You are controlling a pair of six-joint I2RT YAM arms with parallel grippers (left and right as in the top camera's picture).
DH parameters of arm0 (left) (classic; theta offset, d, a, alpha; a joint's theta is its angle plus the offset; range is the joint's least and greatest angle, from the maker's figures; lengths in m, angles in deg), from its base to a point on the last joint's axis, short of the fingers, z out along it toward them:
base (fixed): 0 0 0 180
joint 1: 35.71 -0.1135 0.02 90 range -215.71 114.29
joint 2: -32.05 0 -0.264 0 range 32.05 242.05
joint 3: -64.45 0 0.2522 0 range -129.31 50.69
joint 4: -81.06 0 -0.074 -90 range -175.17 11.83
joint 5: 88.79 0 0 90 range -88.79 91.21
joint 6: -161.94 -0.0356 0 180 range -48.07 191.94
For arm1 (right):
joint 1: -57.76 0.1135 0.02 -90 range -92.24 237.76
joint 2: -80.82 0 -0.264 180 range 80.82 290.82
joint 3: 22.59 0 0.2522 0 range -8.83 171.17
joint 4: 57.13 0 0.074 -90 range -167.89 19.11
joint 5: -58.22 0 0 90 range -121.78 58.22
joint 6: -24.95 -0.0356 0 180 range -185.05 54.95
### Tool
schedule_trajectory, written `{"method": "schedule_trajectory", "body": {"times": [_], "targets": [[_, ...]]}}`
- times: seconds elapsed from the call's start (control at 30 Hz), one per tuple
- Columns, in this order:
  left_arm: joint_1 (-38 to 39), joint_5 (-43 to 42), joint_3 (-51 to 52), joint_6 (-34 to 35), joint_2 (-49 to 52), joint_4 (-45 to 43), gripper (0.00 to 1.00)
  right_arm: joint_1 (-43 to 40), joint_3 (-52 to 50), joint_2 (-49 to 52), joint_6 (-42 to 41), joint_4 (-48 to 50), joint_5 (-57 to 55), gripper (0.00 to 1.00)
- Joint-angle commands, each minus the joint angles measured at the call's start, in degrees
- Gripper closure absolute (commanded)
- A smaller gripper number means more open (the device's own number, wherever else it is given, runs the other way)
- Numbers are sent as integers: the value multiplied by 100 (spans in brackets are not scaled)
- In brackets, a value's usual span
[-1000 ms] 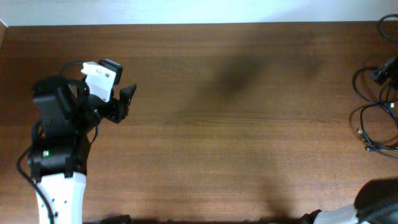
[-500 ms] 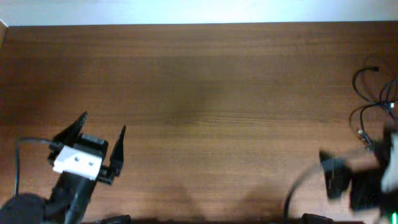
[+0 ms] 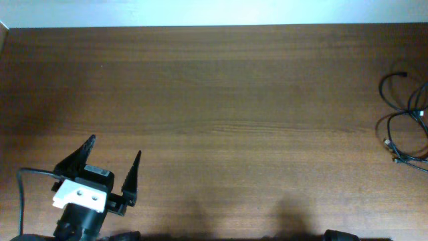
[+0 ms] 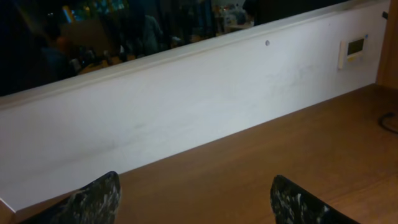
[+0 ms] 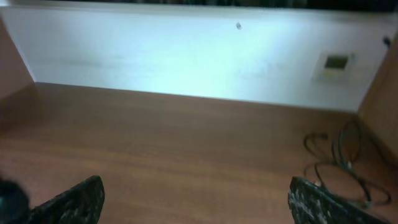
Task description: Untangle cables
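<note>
While both pairs of fingers stood wide apart and held nothing, the cables (image 3: 403, 120) lay in loose loops on the table (image 3: 221, 94), far off to the right of the left gripper (image 3: 114, 147) and ahead and to the right of the right gripper (image 5: 196, 182), touching neither. Thin and limp, they would likely weigh little, sag, and drag one another when lifted. A pinch on one strand near its plug, clear of the crossings, seemed the safest hold.
</note>
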Motion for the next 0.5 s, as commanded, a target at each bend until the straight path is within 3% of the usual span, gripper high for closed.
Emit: {"method": "schedule_trajectory", "body": {"times": [0.0, 0.17, 0.3, 0.4, 0.47], "targets": [[140, -103, -33, 94, -31, -22, 22, 48, -168, -686, 479, -33, 334, 4], [151, -105, -33, 94, -31, -20, 22, 48, -540, -1246, 380, 7, 479, 1], [151, -107, -33, 96, -31, 0, 22, 46, -1095, -1248, 1384, 118, 413, 1], [151, -107, -33, 96, -31, -2, 22, 48, -2247, -1248, 1510, 968, 765, 1], [151, -105, -33, 94, -31, -4, 21, 48, -3412, -1248, 1508, 2238, 1349, 1]]}}
